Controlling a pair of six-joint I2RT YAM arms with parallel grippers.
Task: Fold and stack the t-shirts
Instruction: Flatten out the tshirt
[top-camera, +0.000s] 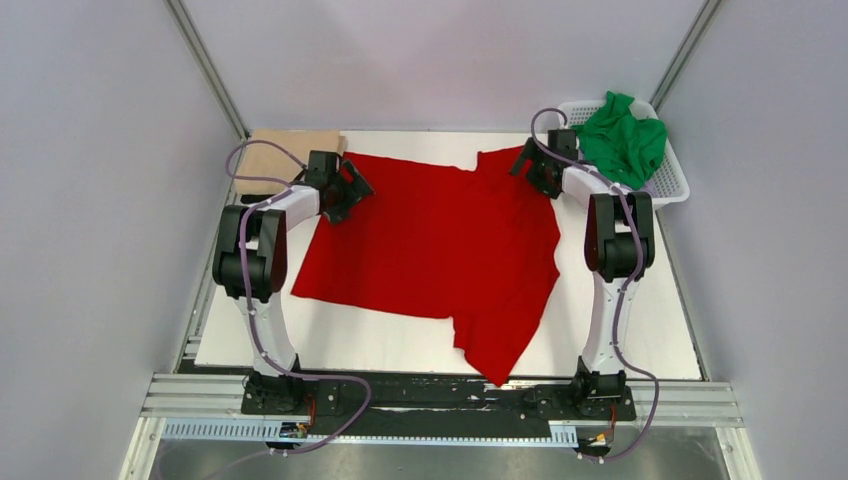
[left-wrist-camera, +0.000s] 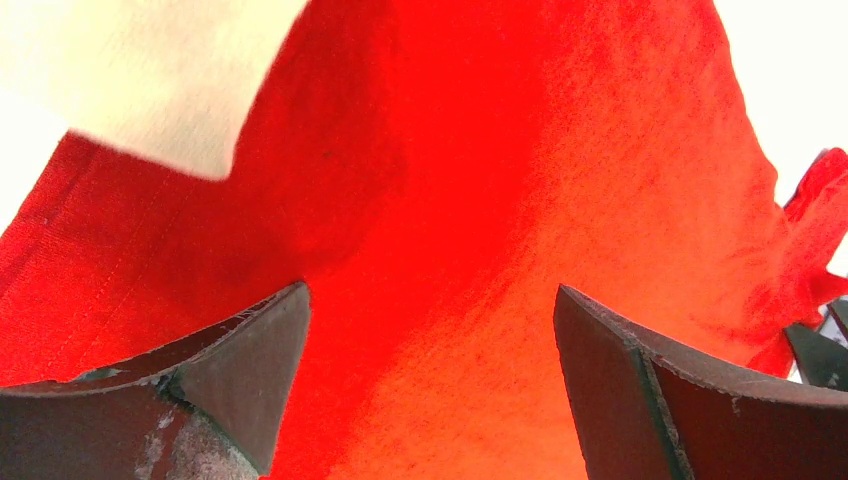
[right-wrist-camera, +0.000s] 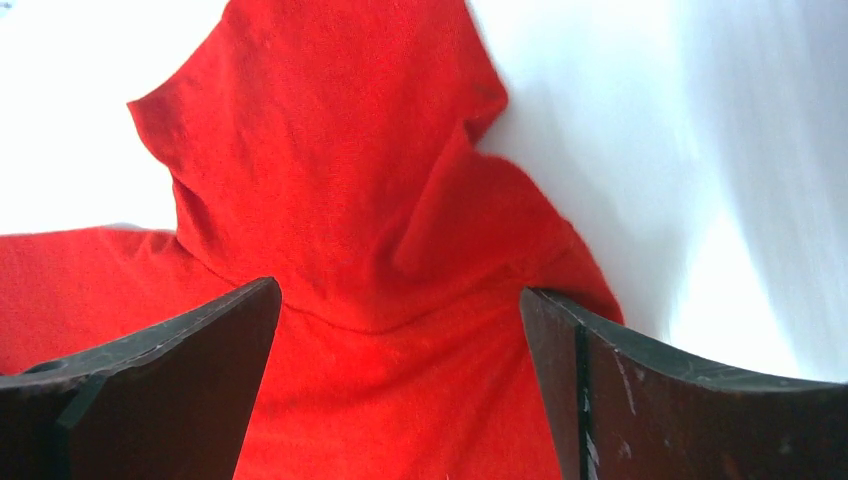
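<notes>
A bright red t-shirt (top-camera: 440, 250) lies spread on the white table, one sleeve hanging toward the front edge. My left gripper (top-camera: 350, 190) is open over the shirt's far-left corner; the left wrist view shows red cloth (left-wrist-camera: 520, 200) between its spread fingers (left-wrist-camera: 240, 370). My right gripper (top-camera: 527, 165) is open over the shirt's far-right sleeve, whose red cloth (right-wrist-camera: 340, 180) shows between its fingers (right-wrist-camera: 640, 400). A folded tan-beige t-shirt (top-camera: 285, 155) lies at the far left. A green t-shirt (top-camera: 622, 140) is bunched in the basket. The lilac shirt just shows under it.
A white plastic lattice basket (top-camera: 672, 180) stands at the far right corner. The white table (top-camera: 620, 340) ends at a metal rail along the front. Grey walls close in both sides.
</notes>
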